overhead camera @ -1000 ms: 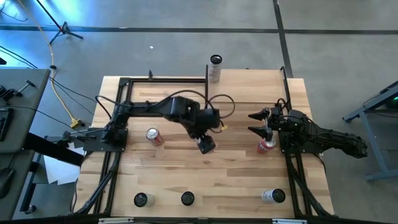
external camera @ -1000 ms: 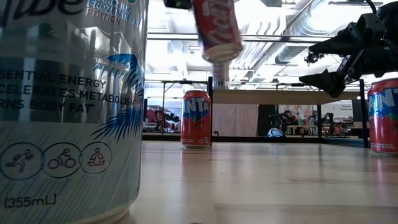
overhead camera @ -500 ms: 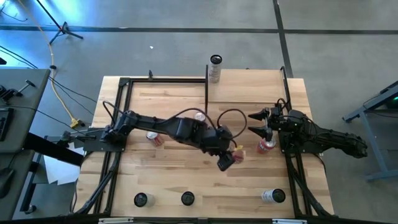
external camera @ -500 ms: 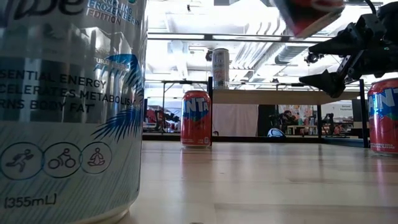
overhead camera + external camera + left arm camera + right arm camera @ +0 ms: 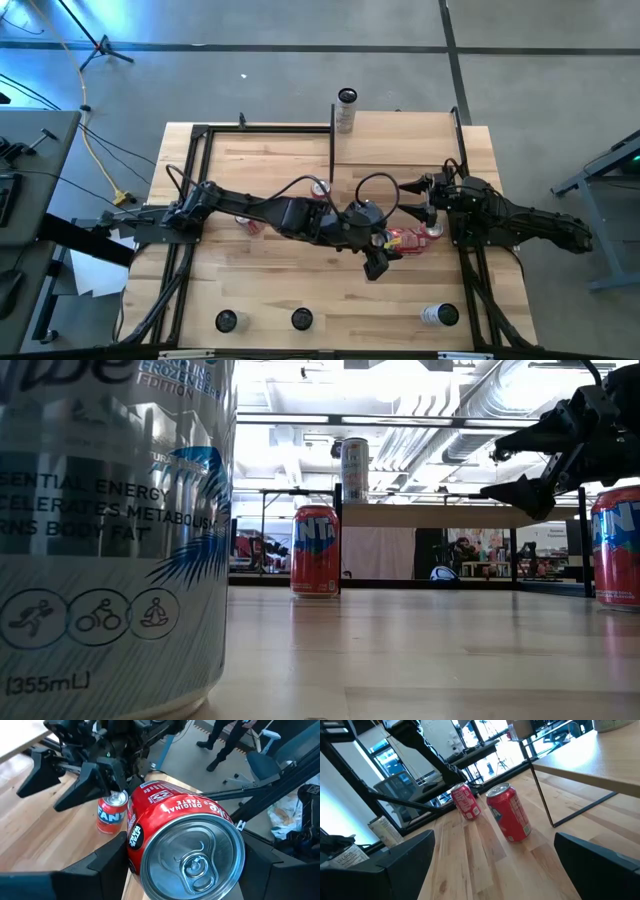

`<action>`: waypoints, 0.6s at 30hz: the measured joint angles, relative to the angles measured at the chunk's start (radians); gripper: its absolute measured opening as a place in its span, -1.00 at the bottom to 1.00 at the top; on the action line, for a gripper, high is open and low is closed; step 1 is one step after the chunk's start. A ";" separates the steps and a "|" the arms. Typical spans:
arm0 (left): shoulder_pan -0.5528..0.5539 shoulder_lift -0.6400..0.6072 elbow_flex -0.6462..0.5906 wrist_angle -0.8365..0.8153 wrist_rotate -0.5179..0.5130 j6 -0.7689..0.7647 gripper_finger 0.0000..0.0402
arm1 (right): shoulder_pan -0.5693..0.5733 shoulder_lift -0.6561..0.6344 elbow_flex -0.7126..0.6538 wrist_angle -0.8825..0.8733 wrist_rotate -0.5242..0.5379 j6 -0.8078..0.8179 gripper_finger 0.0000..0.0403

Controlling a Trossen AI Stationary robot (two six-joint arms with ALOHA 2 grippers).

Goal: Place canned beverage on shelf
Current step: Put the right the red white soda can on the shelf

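My left gripper [image 5: 388, 248] reaches across the table's middle and is shut on a red cola can [image 5: 180, 835], which is clear of the table. The can's far end is close to my right gripper [image 5: 407, 198], which is open and empty above an upright red Fanta can [image 5: 433, 233]. The shelf [image 5: 400, 135] is a pale board on thin black uprights at the far right. A tall silver can [image 5: 346, 110] stands on its left end, as the low view [image 5: 354, 470] also shows. My left gripper is out of the low view. My left gripper pinches the cola can between its two fingers, one on each side wall [image 5: 132, 845] at the end with the pull tab [image 5: 192, 867]. The fingers slope down from the table's left and lie along the can. The can lies at a slant, lifted clear, its bottom toward the right edge.
Two more red cans stand at the left middle [image 5: 248, 219] and behind my left arm [image 5: 320, 187]. Three cans [image 5: 228, 320] [image 5: 301, 318] [image 5: 438, 315] stand along the near edge; one fills the low view's left [image 5: 110, 530]. People stand in the room beyond.
My left gripper has carried the cola can from the table's middle toward the right edge and slightly toward the near edge. The can has tipped from hanging bottom-down to lying at a slant, and it has gone out of the low view.
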 joint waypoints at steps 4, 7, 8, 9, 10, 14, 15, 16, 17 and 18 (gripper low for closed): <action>0.019 -0.002 0.003 -0.032 0.029 -0.008 0.27 | 0.000 0.000 0.000 0.000 0.000 0.000 0.98; 0.044 -0.012 0.015 -0.070 0.081 -0.032 0.27 | 0.000 0.000 0.000 0.000 0.000 0.000 0.98; 0.053 -0.019 0.015 -0.080 0.106 -0.040 0.27 | 0.000 0.000 0.000 0.000 -0.001 0.000 0.98; 0.060 -0.025 0.017 -0.103 0.126 -0.053 0.27 | 0.000 0.000 0.000 0.000 -0.002 0.000 0.98; 0.069 -0.028 0.017 -0.120 0.145 -0.058 0.27 | 0.000 0.000 0.000 0.000 -0.002 0.000 0.98; 0.096 -0.037 0.017 -0.200 0.229 -0.078 0.27 | 0.000 0.005 0.000 0.000 -0.003 0.000 0.98; 0.101 -0.038 0.017 -0.215 0.253 -0.082 0.27 | 0.000 0.006 0.000 -0.001 -0.003 0.000 0.98; 0.107 -0.038 0.017 -0.227 0.272 -0.087 0.27 | 0.000 0.008 0.000 -0.001 -0.003 0.000 0.98; 0.113 -0.038 0.017 -0.247 0.292 -0.087 0.27 | 0.000 0.012 0.000 0.000 -0.003 0.000 0.98; 0.118 -0.038 0.017 -0.277 0.316 -0.088 0.27 | 0.000 0.012 0.000 0.000 -0.003 0.000 0.98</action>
